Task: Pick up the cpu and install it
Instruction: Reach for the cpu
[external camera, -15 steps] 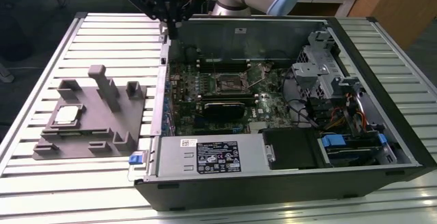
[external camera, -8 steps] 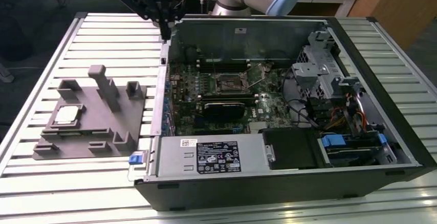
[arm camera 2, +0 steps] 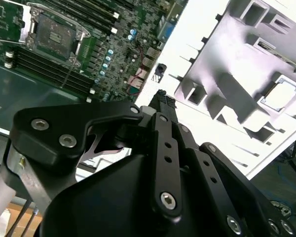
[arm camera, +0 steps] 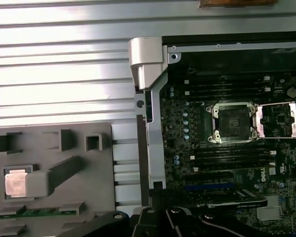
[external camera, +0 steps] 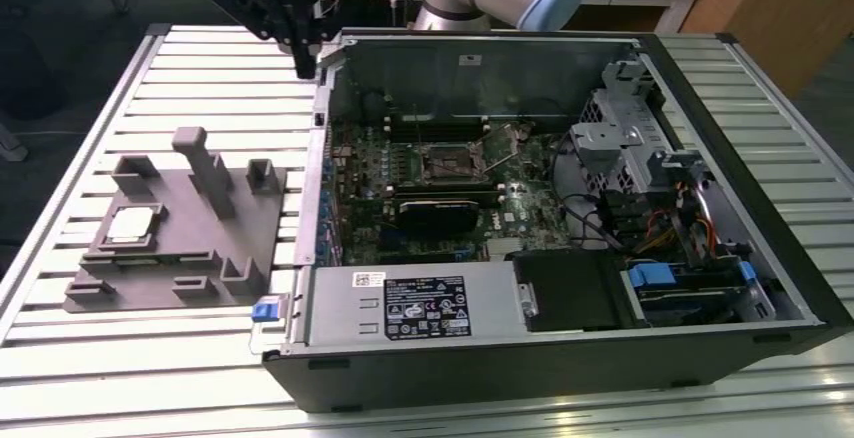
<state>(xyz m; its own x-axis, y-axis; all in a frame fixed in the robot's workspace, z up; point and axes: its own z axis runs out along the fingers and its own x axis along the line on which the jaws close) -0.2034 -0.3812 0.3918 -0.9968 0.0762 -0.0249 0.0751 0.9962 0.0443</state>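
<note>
- The black claw (arm camera 2: 162, 101) is nearest in the second wrist view; its linkage takes up the foreground; its two fingers meet at the tips, closed on nothing.
- In the exterior view the claw (external camera: 306, 62) hangs tips-down at the far corner of the computer case (external camera: 534, 363), on the exterior view's left; it is well apart from the cpu.
- The cpu (external camera: 130, 223) lies flat in a shallow recess of the gray fixture (external camera: 200, 258), silvery top up; in the first wrist view it (arm camera: 16, 183) sits near the fixture's edge farthest from the case.
- The fixture rests on the slatted metal table (external camera: 80, 358), just beside the case, on the exterior view's left of it.
- The case lies on its side with the panel off; the green board (external camera: 354, 188) faces up inside.
- The socket (arm camera: 233, 122) sits about mid-board; its metal frame (arm camera: 281, 121) is swung open beside it.
- A black block (external camera: 434, 213) lies just beside the socket; a box with a white label (external camera: 414, 308) fills the near part of the case.
</note>
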